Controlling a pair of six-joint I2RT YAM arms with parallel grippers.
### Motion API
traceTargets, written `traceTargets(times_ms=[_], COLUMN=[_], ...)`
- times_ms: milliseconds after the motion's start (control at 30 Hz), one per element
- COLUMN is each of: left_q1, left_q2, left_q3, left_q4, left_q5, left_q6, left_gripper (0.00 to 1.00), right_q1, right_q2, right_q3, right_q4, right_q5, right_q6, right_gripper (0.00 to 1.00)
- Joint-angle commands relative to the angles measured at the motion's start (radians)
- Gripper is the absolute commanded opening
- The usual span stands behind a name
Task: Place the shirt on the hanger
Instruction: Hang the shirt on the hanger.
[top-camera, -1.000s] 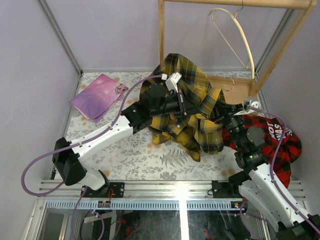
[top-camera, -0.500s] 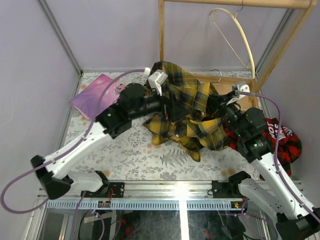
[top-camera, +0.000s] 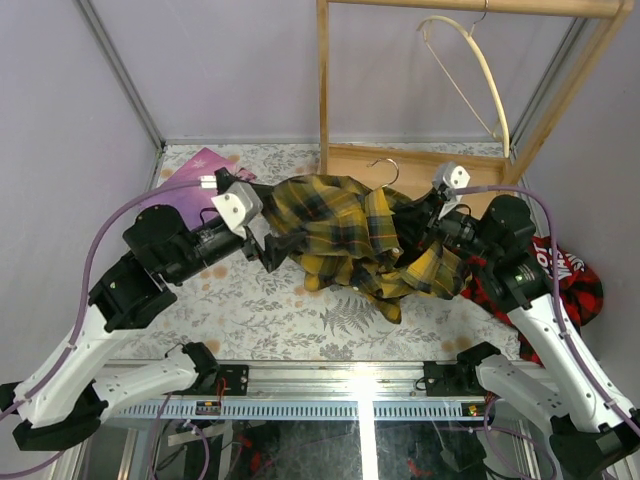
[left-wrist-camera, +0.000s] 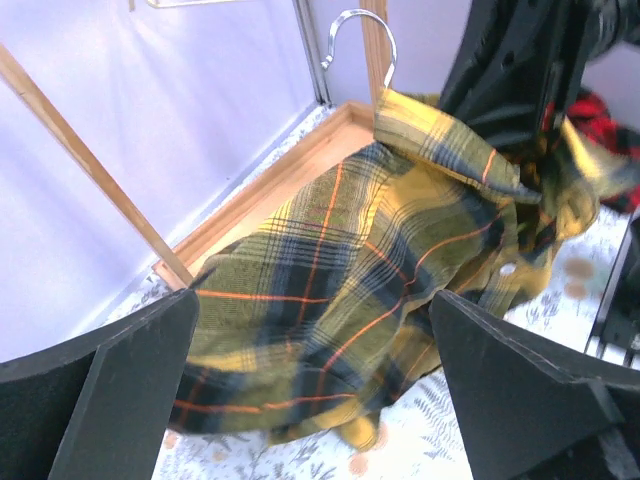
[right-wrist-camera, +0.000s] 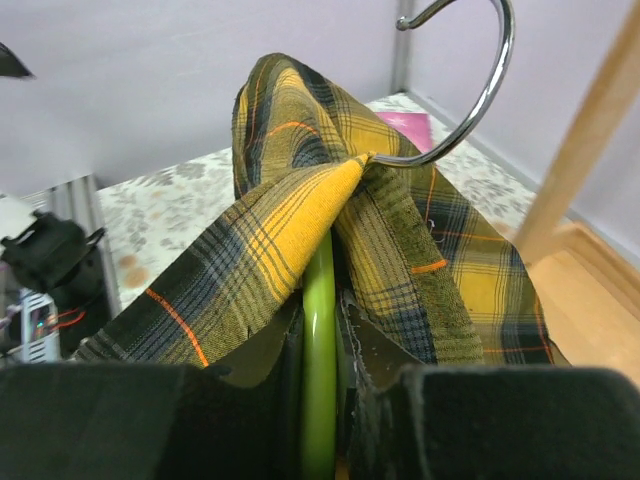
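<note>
A robotics lab test cell: a left arm (top-camera: 110, 300) and right arm (top-camera: 540, 310) are bolted to an aluminium rail (top-camera: 350, 375) at the near edge of a floral-covered worktop (top-camera: 290, 315). Plain lilac panels (top-camera: 220, 70) box it in. Purple cables (top-camera: 100, 240) loop loose, and a wooden rack (top-camera: 323, 90) stands behind.

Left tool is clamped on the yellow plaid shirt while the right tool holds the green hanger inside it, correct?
No: the left tool is open, spread wide, not clamped on the shirt; the left wrist view shows it. The right tool does hold the hanger inside it.
</note>
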Motion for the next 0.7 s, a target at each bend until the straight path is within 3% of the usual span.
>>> traceTargets(times_ms=[0,267,467,667], left_q1=[0.003,0.003,0.003,0.002], left_q2=[0.010,0.070,0.070,0.078], left_q3=[0.020,0.059,0.032,0.015], left_q4=[-0.123,-0.224,-0.245,-0.283], left_q5=[0.098,0.219,0.254,0.377], left_q6=[0.217,0.256,0.264,0.259], left_gripper=[1.00,0.86,0.83,0.64], right_q1=[0.005,0.157,0.211,0.212], right_q2=[0.010,0.048,0.037,0.033], right_q3=[0.103,0.168,0.183,0.214], right_q4=[0.019,-0.172,-0.191,-0.208], right_q5=[-0.214,-0.154,-0.140,-0.159], right_q6=[-0.020,-0.140,-0.148,-0.160], right_gripper=[0.00,0.00,0.00,0.00])
